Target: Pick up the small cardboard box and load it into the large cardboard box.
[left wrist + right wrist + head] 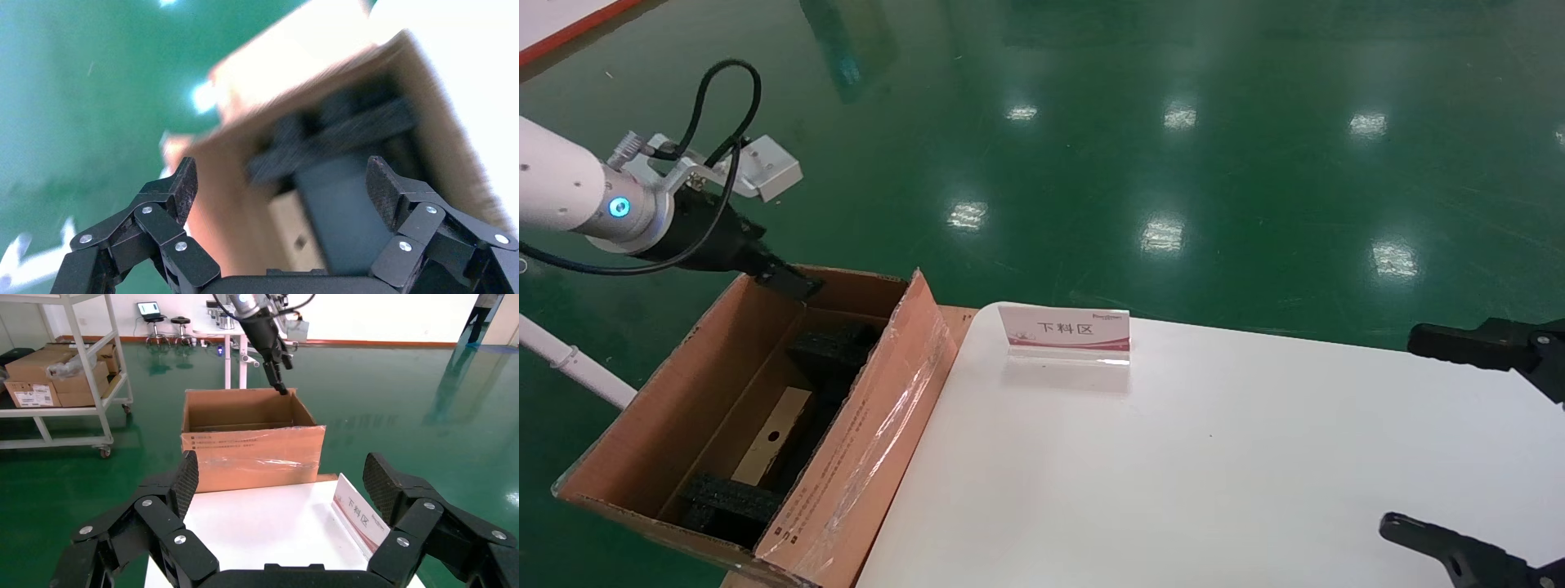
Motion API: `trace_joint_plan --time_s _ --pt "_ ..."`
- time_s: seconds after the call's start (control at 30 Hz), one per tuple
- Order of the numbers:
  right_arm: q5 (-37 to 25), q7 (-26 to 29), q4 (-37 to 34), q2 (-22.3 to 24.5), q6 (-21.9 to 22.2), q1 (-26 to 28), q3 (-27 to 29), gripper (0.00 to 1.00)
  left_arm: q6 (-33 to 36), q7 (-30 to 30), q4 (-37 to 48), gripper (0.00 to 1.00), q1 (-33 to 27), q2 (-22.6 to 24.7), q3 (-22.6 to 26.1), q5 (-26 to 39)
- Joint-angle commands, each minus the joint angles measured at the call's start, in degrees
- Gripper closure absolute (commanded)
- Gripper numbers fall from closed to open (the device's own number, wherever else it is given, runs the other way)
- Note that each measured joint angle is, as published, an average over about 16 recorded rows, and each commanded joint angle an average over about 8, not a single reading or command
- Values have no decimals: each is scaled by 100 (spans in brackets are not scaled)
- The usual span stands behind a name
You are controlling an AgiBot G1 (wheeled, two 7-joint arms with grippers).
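The small cardboard box (772,437) already lies inside the large cardboard box (682,408), low between 2 black foam blocks (834,347), its round hole facing up. The left gripper (784,280) hangs at the carton's far rim with its fingers spread wide and nothing between them; the blurred left wrist view seems to confirm this. The right gripper (281,478) waits over the white table (1214,457), also wide open and empty, near the sign stand (1065,333). The main risk now looks like the left fingers catching the far flap when the arm lifts away, which could drag or tip the carton off its spot beside the table.
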Motion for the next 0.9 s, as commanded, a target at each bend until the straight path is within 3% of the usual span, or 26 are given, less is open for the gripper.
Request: trace_joint_plan --time_s 0.03,0.23,0.5,0.9 --pt "0 0 0 0 0 0 -1 0 -175 181 -403 0 -204 -269 -133 -138" --pt "1 -1 0 1 1 0 -2 0 -140 1056 -569 0 -272 -512 -437 -977" --pt "-2 -3 -3 1 2 0 -1 0 41 1592 -585 0 -69 -512 -831 -1382" --pt "-1 -5 -6 2 1 2 -5 0 722 2567 -545 0 1480 -353 -2864 -2007"
